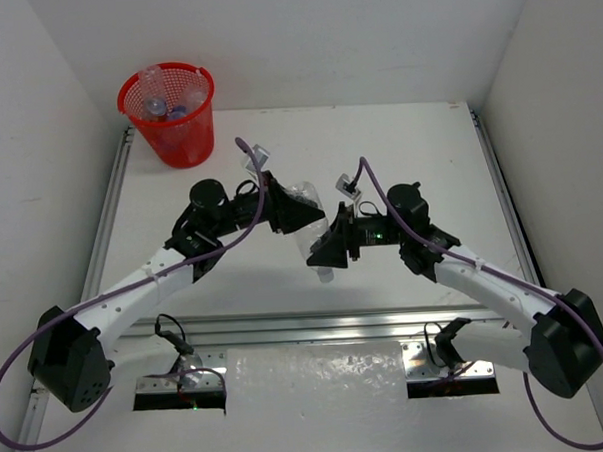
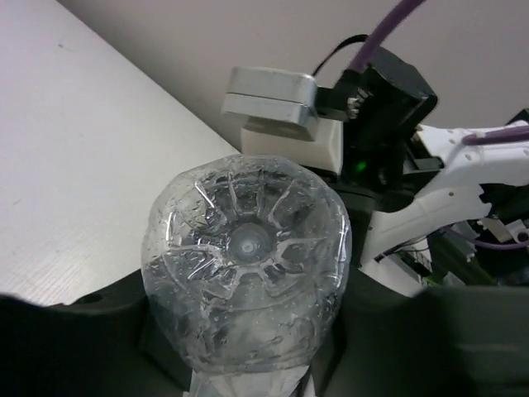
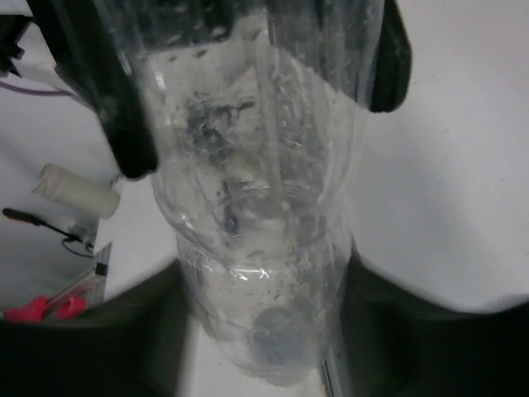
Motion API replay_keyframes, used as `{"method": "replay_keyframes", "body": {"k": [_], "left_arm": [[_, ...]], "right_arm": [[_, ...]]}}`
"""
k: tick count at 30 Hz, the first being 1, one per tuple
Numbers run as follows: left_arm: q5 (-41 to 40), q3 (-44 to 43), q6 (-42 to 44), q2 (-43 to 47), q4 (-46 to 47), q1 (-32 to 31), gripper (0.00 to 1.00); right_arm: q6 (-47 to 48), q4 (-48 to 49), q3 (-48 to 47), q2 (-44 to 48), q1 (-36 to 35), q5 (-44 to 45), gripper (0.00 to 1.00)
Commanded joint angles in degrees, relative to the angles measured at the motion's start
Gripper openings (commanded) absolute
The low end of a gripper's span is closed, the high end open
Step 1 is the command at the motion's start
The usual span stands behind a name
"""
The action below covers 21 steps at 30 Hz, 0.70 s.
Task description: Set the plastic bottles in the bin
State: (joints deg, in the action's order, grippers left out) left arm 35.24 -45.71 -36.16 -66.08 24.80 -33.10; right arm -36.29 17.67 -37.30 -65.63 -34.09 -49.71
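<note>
One clear plastic bottle (image 1: 308, 199) hangs above the middle of the table, between both arms. My left gripper (image 1: 299, 218) is shut on its upper part; in the left wrist view the bottle's ribbed base (image 2: 246, 256) fills the space between the dark fingers (image 2: 83, 347). My right gripper (image 1: 326, 253) is opening around the lower end; in the right wrist view the bottle (image 3: 256, 248) runs between my fingers (image 3: 83, 331), cap end near the camera, with the left gripper's fingers (image 3: 111, 107) clamped above. The red mesh bin (image 1: 128, 96) stands at the far left corner with bottles (image 1: 156, 100) inside.
White walls close in the table on the left, back and right. Metal rails (image 1: 111, 209) run along the left and right sides, and another crosses in front of the arm bases. The right arm's wrist camera (image 2: 273, 95) sits close behind the bottle.
</note>
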Motion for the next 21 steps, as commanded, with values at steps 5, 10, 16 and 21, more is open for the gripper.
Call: {"method": "replay_keyframes", "body": {"k": [5, 10, 16, 21], "left_arm": [[-42.70, -26.29, 16.08, -1.76, -27.65, 0.23, 0.00], [-76.90, -31.98, 27.81, -7.73, -19.85, 8.47, 0.00], [-76.65, -50.82, 37.09, -30.01, -12.07, 21.31, 0.00], [-76.56, -67.61, 46.71, -46.89, -5.71, 26.75, 0.00]], "right_arm": [[7.40, -26.45, 0.29, 14.26, -0.19, 45.55, 0.99], [2.37, -34.73, 9.49, 23.24, -0.19, 61.59, 0.99], [-1.41, -30.85, 19.79, 35.20, -0.10, 47.20, 0.99], [2.36, -34.81, 22.53, 36.71, -0.19, 41.19, 0.99]]}}
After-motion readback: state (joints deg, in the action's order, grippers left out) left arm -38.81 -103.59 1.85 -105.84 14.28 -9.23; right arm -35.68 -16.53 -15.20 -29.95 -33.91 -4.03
